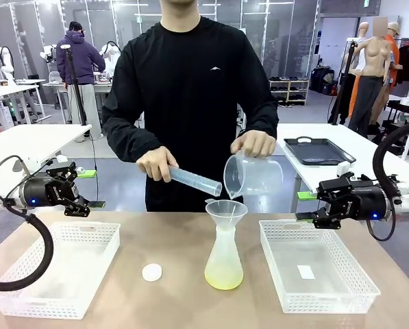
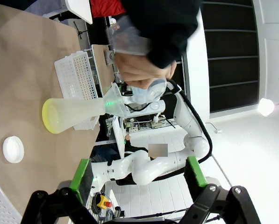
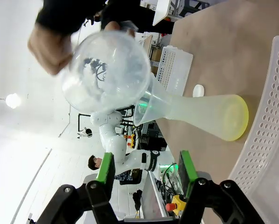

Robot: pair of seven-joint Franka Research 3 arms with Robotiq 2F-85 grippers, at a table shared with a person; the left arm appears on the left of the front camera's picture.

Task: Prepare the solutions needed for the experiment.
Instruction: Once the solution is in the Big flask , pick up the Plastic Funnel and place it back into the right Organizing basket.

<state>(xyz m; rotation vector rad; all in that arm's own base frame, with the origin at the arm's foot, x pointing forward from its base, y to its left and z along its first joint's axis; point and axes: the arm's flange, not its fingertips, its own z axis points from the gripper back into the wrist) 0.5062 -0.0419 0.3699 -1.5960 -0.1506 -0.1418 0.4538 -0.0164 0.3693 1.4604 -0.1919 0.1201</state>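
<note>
A clear conical flask (image 1: 225, 257) stands mid-table with a funnel (image 1: 226, 209) in its neck. The solutions (image 1: 224, 277) form a shallow pale yellow-green layer at its bottom. Over the funnel the person tilts a clear beaker (image 1: 252, 175) in one hand and holds a graduated cylinder (image 1: 190, 179) in the other. My left gripper (image 1: 91, 189) hovers open above the left basket, well clear of the flask (image 2: 69, 114). At the right, my right gripper (image 1: 305, 206) also hangs open with nothing in it. The right wrist view shows the flask (image 3: 200, 112), the solutions (image 3: 239, 119) and the beaker (image 3: 106, 77).
A small white stopper disc (image 1: 151, 272) lies on the table left of the flask. White perforated baskets stand at the left (image 1: 60, 267) and right (image 1: 317, 264). A black tray (image 1: 317, 149) lies on the white table behind.
</note>
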